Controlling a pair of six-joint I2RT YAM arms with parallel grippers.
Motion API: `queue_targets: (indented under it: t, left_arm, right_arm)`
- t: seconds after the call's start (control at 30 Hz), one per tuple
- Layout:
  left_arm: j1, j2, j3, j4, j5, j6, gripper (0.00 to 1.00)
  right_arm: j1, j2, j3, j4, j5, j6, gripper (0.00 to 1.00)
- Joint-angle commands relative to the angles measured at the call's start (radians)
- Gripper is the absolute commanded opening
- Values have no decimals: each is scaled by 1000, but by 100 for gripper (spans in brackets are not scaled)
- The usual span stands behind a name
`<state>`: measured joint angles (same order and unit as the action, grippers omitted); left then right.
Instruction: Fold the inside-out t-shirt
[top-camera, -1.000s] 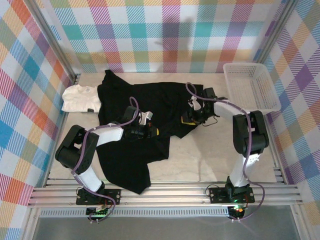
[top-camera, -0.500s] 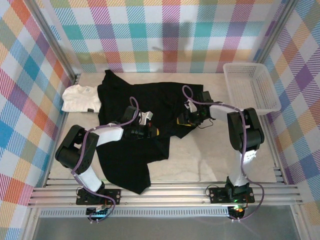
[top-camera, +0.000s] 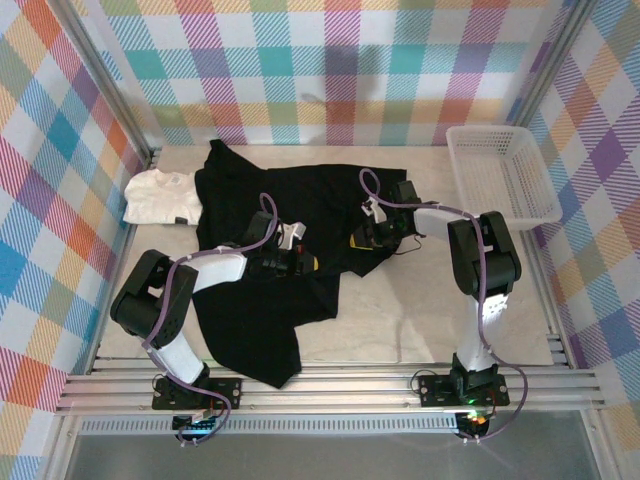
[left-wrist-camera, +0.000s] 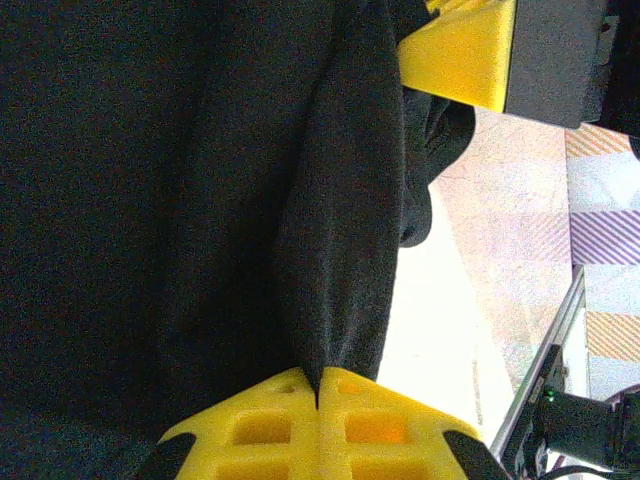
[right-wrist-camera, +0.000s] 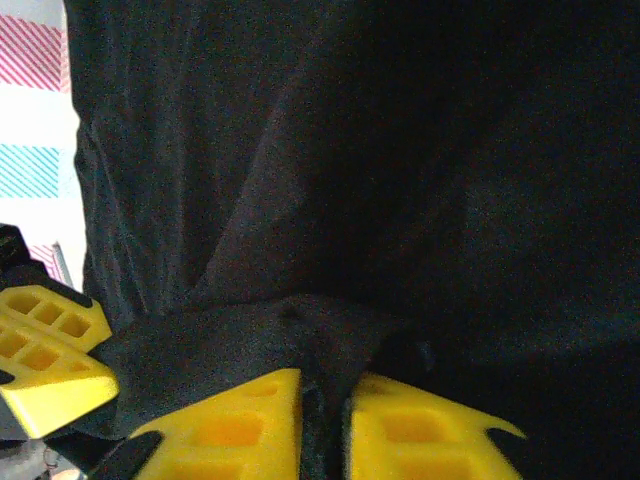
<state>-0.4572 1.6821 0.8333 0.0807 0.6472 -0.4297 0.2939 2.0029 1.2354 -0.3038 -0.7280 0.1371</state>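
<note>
The inside-out t-shirt (top-camera: 300, 195) is large and black, spread crumpled from the back of the table down to the front left. My left gripper (top-camera: 310, 263) is at the shirt's middle, shut on a pinched ridge of black cloth (left-wrist-camera: 345, 250); its yellow fingers (left-wrist-camera: 390, 430) meet with the fold between them. My right gripper (top-camera: 358, 242) sits just to the right of it, shut on a bunched fold of the same shirt (right-wrist-camera: 300, 330), with cloth filling the narrow gap between its yellow fingers (right-wrist-camera: 420, 430). Each wrist view catches the other gripper's yellow finger close by.
A smaller white folded garment (top-camera: 160, 197) lies at the back left, touching the black shirt's edge. A white plastic basket (top-camera: 500, 175) stands at the back right. Bare marble table (top-camera: 430, 310) shows at the front right. Checked walls enclose the table.
My right gripper has moved left toward the left gripper and closed on the shirt's cloth. The left gripper has stayed put, still holding its fold.
</note>
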Motion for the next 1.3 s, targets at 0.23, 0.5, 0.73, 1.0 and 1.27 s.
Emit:
queue_targets:
  t: [0.23, 0.5, 0.73, 1.0, 1.27]
  left_arm:
    - [-6, 15, 42, 15, 41, 11, 0]
    - [-44, 90, 142, 40, 58, -6, 0]
    - [-67, 134, 196, 50, 60, -12, 15]
    - [-70, 59, 157, 36, 5, 24, 45]
    - [-22, -123, 17, -17, -196, 4, 58]
  right_arm:
    - [-64, -307, -123, -186, -22, -66, 0]
    - [-65, -463, -155, -311, -155, -87, 1]
    - [-82, -498, -116, -354, -154, -99, 2]
    - [-173, -504, -94, -328, -68, 2, 0]
    - [-288, -539, -72, -185, 78, 158, 0]
